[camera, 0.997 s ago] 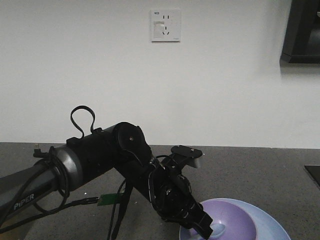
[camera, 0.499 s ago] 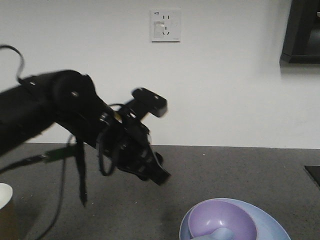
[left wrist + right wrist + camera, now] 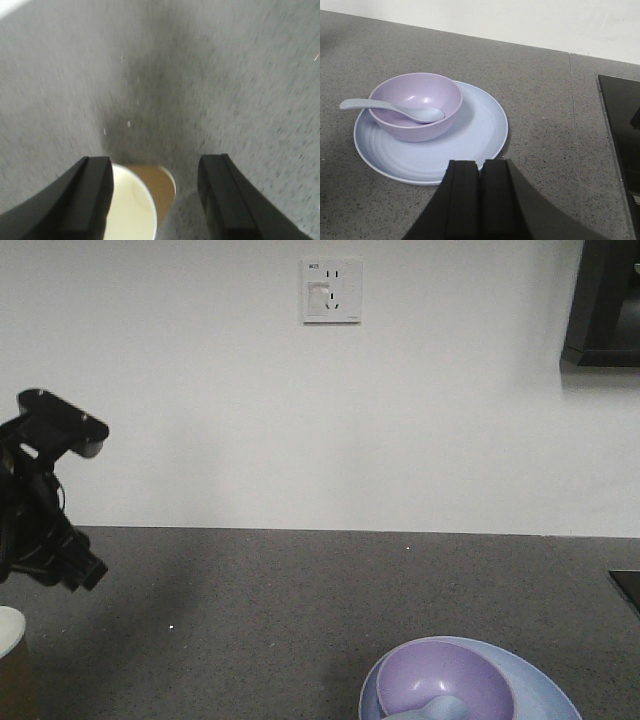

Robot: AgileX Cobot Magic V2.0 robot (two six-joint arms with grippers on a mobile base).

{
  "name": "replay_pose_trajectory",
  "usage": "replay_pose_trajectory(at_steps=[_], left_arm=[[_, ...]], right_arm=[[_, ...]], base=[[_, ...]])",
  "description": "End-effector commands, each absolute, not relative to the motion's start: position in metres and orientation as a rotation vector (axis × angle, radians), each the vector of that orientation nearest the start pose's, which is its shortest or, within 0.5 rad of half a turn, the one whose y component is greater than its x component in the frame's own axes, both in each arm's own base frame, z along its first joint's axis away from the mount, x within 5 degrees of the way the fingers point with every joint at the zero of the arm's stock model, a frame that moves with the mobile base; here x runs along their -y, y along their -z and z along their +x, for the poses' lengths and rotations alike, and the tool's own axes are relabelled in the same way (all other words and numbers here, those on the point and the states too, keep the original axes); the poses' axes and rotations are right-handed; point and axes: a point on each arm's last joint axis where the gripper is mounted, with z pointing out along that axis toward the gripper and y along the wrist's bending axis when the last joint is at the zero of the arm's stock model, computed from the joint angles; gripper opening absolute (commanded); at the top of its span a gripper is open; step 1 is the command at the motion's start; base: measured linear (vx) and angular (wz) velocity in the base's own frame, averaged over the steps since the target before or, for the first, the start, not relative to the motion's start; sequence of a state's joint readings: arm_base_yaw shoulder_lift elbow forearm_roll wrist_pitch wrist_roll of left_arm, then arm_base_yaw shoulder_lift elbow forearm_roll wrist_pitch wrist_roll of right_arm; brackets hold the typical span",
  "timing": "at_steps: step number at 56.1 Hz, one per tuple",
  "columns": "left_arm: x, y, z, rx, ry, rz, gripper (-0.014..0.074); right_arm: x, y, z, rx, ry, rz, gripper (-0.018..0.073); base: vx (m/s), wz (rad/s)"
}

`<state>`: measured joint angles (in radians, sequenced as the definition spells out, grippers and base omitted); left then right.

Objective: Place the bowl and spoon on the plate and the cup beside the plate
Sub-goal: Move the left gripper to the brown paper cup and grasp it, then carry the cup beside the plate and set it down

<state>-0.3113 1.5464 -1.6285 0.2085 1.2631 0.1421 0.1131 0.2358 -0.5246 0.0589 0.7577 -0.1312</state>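
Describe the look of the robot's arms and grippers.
All matte black. The left gripper has broad, flat jaws with slanted edges; the right gripper has squarish block jaws. The left arm carries a small black box with a grey end on top.

One bowl (image 3: 415, 97), one spoon (image 3: 395, 106), one plate (image 3: 480, 135), one cup (image 3: 137, 205), one socket (image 3: 331, 290), two tools: left tool (image 3: 155, 162), right tool (image 3: 481, 167).
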Motion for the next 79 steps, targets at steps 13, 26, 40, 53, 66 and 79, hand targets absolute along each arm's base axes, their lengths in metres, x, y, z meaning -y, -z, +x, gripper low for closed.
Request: replay_pose_trajectory(at_steps=[13, 26, 40, 53, 66, 79], left_arm=[[0.06, -0.356, 0.306, -2.603, -0.241, 0.512, 0.0503], [0.06, -0.319, 0.304, -2.651, -0.233, 0.519, 0.0495], [0.06, -0.311, 0.304, -2.645, -0.231, 0.534, 0.0128], [0.073, -0.337, 0.302, -2.587, -0.21, 0.563, -0.0007], [0.135, -0.403, 0.292, -2.315, -0.035, 0.755, -0.0004], [0.206, -0.414, 0.29, -2.203, 0.125, 0.933, -0.0003]], right_arm=[[-0.008, -0.32, 0.046, -1.841, -0.042, -0.213, -0.0008], [-0.008, -0.32, 0.046, -1.841, -0.045, -0.213, -0.0008], [-0.008, -0.32, 0.046, -1.843, -0.046, -0.212, -0.0008], [-0.008, -0.32, 0.046, -1.843, -0.046, -0.212, -0.0008], [-0.008, -0.318, 0.045, -1.866, -0.046, -0.215, -0.0008], [-0.008, -0.317, 0.045, -1.873, -0.046, -0.217, -0.0008]], base=[[0.0, 0.0], [0.0, 0.0], [0.0, 0.0], [0.0, 0.0], [0.0, 0.0], [0.0, 0.0]])
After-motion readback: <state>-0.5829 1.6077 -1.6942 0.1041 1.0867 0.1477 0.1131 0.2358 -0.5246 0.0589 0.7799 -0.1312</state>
